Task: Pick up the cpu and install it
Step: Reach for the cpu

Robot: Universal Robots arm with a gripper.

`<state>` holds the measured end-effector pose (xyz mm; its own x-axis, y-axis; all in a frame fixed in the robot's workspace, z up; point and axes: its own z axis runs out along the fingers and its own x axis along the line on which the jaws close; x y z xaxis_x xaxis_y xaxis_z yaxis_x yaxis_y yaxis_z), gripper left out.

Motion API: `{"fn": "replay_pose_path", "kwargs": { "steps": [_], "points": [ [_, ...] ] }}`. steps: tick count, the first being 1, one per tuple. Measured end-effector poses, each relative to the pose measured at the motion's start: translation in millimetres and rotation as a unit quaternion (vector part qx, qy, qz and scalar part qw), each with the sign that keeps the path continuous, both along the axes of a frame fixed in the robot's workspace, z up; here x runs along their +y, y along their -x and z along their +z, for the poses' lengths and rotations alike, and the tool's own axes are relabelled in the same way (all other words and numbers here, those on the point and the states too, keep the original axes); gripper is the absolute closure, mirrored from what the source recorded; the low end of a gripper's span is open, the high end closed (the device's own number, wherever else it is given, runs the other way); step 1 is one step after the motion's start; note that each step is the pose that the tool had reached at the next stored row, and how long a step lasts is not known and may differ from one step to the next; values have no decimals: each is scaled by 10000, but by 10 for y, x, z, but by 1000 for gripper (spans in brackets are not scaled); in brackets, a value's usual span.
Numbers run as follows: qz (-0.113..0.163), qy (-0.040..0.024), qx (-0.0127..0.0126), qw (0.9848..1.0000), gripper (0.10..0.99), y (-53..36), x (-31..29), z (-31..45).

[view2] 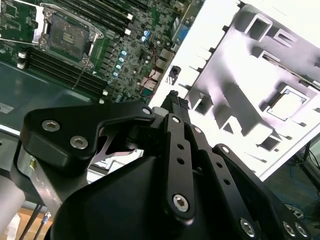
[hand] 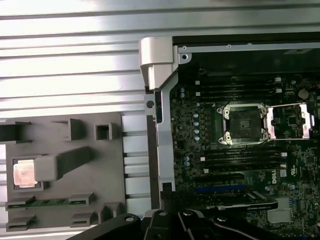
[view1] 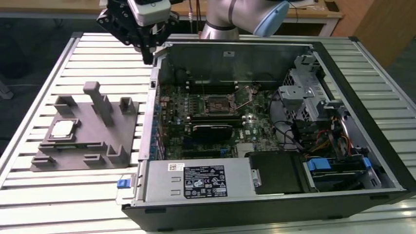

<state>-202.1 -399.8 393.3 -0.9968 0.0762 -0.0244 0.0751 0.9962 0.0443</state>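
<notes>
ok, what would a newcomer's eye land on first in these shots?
The open computer case fills the exterior view's right, its motherboard socket open and empty. On that view's left, the cpu sits in a recess of the grey tray. The gripper hangs by the case's upper-left corner there.

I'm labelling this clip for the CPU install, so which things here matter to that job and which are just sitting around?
For the job: cpu in the grey tray; open motherboard socket; gripper.
Just there: power supply; drive cage; slatted table.
</notes>
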Motion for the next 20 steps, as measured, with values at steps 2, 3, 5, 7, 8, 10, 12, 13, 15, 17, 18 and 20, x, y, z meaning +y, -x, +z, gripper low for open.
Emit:
{"fn": "replay_pose_path", "kwargs": {
  "steps": [2, 3, 5, 7, 8, 10, 12, 13, 15, 17, 18, 20],
  "points": [
    [-1, 0, 0, 10000, 980, 24, 0, 0],
    [0, 0, 0, 10000, 980, 36, 0, 0],
    [0, 0, 0, 10000, 980, 61, 0, 0],
    [0, 0, 0, 10000, 980, 87, 0, -1],
    [0, 0, 0, 10000, 980, 103, 0, -1],
    [0, 0, 0, 10000, 980, 134, -1, -1],
    [0, 0, 0, 10000, 980, 168, -1, -1],
    [0, 0, 0, 10000, 980, 185, 0, -1],
    [0, 0, 0, 10000, 980, 216, 0, -1],
    [-1, 0, 0, 10000, 980, 244, 0, -1],
    [0, 0, 0, 10000, 980, 256, 0, 0],
    [0, 0, 0, 10000, 980, 283, -1, 0]
  ]
}}
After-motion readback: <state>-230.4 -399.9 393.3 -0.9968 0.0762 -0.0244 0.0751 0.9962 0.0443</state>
